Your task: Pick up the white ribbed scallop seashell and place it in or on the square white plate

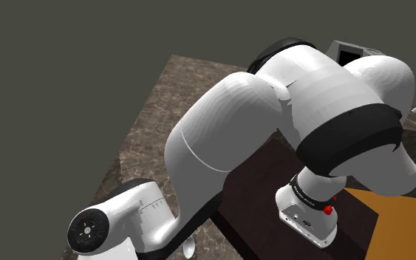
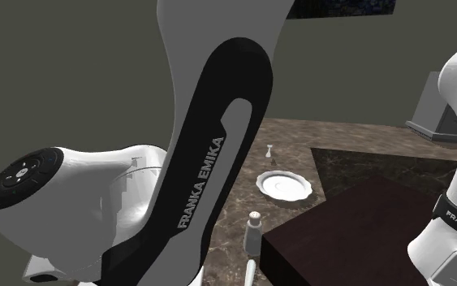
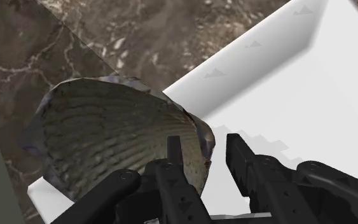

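In the wrist view a ribbed scallop seashell (image 3: 107,133), drawn grey-olive with a dark rim, fills the space just ahead of my gripper (image 3: 206,145). One finger (image 3: 174,156) lies against the shell's hollow ribbed side and the other finger (image 3: 238,156) stands on the far side of its rim, so the rim is clasped between them. The shell hangs over the edge of the square white plate (image 3: 298,95), part above the plate and part above the brown marbled counter (image 3: 139,38). The plate's near corner peeks out under the shell.
In the second exterior view a round scalloped white dish (image 2: 283,185), a small shaker (image 2: 253,230) and a tiny white piece (image 2: 268,150) stand on the marbled counter. The dark stand (image 2: 356,231) sits beside them. The arm's white links block much of both exterior views.
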Action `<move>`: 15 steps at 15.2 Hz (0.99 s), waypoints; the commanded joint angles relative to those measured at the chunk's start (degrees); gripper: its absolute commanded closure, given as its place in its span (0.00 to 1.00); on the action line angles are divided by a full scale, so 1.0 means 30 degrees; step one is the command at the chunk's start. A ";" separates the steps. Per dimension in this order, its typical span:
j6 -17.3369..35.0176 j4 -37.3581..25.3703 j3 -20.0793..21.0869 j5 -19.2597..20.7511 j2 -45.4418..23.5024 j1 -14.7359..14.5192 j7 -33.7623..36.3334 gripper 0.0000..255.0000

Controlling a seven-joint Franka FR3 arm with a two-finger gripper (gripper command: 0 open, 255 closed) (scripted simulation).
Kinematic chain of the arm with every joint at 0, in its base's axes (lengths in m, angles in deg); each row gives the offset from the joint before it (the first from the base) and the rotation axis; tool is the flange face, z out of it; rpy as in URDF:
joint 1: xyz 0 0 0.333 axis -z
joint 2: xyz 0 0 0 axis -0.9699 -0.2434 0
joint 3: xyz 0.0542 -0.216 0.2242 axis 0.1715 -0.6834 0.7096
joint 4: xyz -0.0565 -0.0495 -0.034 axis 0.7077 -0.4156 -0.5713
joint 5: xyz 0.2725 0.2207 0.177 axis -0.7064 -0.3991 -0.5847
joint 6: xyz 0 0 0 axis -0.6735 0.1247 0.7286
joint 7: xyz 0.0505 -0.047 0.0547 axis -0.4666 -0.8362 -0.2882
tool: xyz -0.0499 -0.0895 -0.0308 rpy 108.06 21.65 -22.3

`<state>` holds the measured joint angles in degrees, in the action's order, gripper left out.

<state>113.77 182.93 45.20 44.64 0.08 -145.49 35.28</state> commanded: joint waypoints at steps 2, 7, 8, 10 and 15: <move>0.0000 0.0000 0.0000 0.0000 0.0000 0.0000 0.0000 1.00; 0.0001 0.0001 0.0000 0.0000 0.0001 0.0002 -0.0002 1.00; 0.0002 0.0000 0.0000 0.0001 -0.0002 0.0000 0.0001 1.00; -0.0250 0.0224 0.0030 -0.0032 0.0486 0.0010 -0.0123 1.00; -0.0931 0.0696 0.0111 -0.0136 0.1670 0.0039 -0.0451 1.00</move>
<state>111.42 184.37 45.51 44.26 4.01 -145.35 34.10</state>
